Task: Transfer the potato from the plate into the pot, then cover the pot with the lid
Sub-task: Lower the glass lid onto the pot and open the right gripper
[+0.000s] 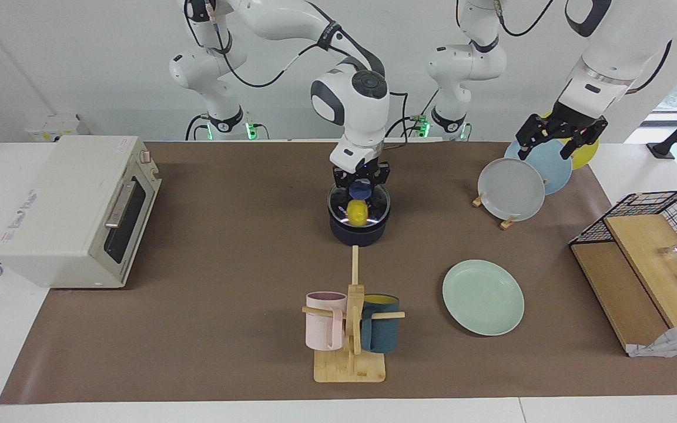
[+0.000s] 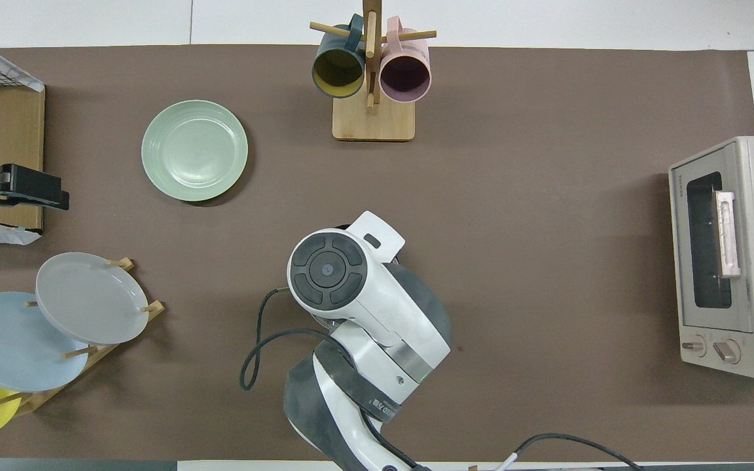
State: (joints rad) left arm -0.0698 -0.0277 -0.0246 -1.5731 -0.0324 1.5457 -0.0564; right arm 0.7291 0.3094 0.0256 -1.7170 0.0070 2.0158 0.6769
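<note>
The dark blue pot stands mid-table, nearer to the robots than the mug stand. The yellow potato lies inside it and shows through the clear glass lid, which rests on the pot's rim. My right gripper is straight above the pot, shut on the lid's blue knob. In the overhead view the right arm hides the pot, lid and potato. The mint-green plate lies empty toward the left arm's end. My left gripper is open and empty in the air near the upright plates.
A wooden mug stand holds a pink and a dark teal mug, farther from the robots than the pot. A rack holds grey, light blue and yellow upright plates. A toaster oven sits at the right arm's end, a wire basket with boards at the left arm's end.
</note>
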